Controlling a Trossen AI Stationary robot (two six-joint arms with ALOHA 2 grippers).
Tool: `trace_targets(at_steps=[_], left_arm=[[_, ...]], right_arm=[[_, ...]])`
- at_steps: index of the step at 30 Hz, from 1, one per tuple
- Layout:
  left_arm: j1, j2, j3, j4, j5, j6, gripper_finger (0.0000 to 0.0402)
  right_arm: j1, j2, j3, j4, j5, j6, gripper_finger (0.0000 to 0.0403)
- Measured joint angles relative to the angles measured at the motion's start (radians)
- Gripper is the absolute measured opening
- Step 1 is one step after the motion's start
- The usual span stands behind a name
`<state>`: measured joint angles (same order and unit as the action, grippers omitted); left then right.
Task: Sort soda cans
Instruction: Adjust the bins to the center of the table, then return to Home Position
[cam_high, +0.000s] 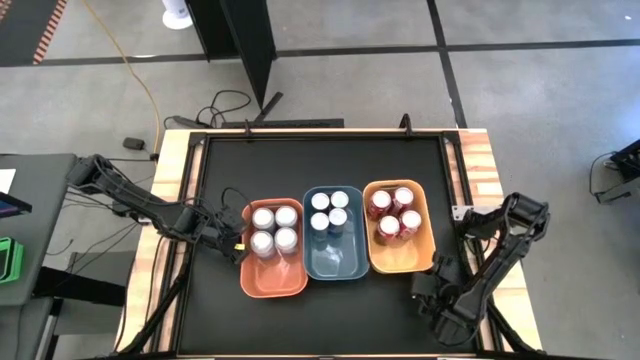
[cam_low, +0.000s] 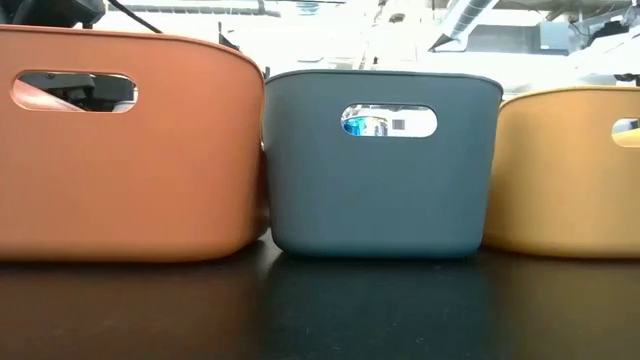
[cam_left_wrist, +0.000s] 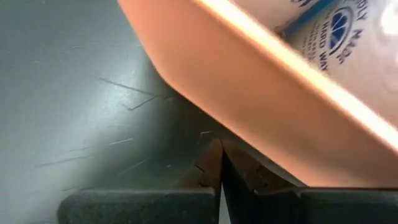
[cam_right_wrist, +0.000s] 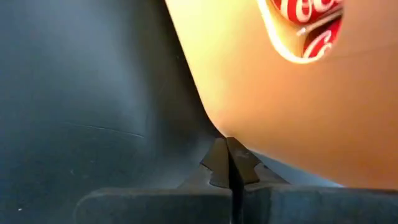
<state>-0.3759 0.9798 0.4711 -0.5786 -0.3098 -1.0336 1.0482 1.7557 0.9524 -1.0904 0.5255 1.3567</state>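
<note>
At the centre of the high view I see three bins side by side on the black desk (cam_high: 220, 330): the orange bin (cam_high: 274, 280) holds four silver-white soda cans (cam_high: 274, 228), the blue bin (cam_high: 335, 262) holds blue cans (cam_high: 330, 210), and the yellow bin (cam_high: 398, 258) holds red cans (cam_high: 395, 213). My left gripper (cam_left_wrist: 219, 163) sits just left of the orange bin, jaws closed on nothing. My right gripper (cam_right_wrist: 229, 160) sits at lower right by the yellow bin's corner, jaws also closed and empty.

Grey tiled floor (cam_high: 520, 90) surrounds the wood-edged table (cam_high: 478, 160).
</note>
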Motion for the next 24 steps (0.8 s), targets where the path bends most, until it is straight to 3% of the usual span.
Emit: trace_targets(at_steps=[11,24], left_arm=[[0.0,0.0,0.0,-0.041,-0.06,0.019,0.0],[-0.023,-0.028,-0.003,-0.206,0.011,-0.051,0.0]], right_arm=[[-0.028,0.0,0.0,0.069,0.002,-0.057,0.0],[0.012,0.0,0.102,0.081,-0.067,-0.004,0.0]])
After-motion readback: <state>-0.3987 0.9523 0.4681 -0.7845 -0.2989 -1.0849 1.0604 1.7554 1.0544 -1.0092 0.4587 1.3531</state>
